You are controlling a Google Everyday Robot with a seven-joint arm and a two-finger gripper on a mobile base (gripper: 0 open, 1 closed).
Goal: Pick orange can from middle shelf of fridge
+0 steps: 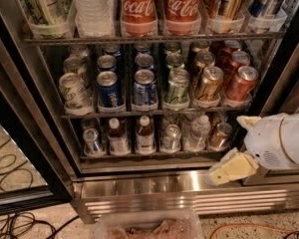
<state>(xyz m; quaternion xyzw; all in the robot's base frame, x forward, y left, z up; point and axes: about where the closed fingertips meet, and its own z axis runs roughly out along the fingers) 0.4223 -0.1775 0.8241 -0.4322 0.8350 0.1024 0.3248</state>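
The orange can [208,83] stands at the front of the fifth lane on the middle shelf [154,113] of the fridge [189,189], with more golden cans behind it. Darker red cans [240,82] are to its right and green-and-white cans [177,86] to its left. My gripper [239,144] is at the lower right, in front of the fridge's base and below the middle shelf. Its two cream fingers [232,169] are apart and hold nothing. It is well below and right of the orange can.
Coca-Cola cans stand in the middle of the top rack. Small bottles and cans [144,133] fill the bottom rack. Blue cans [109,87] stand in the middle shelf's left lanes. A clear plastic tub [149,227] sits on the floor in front. Cables [10,171] lie at left.
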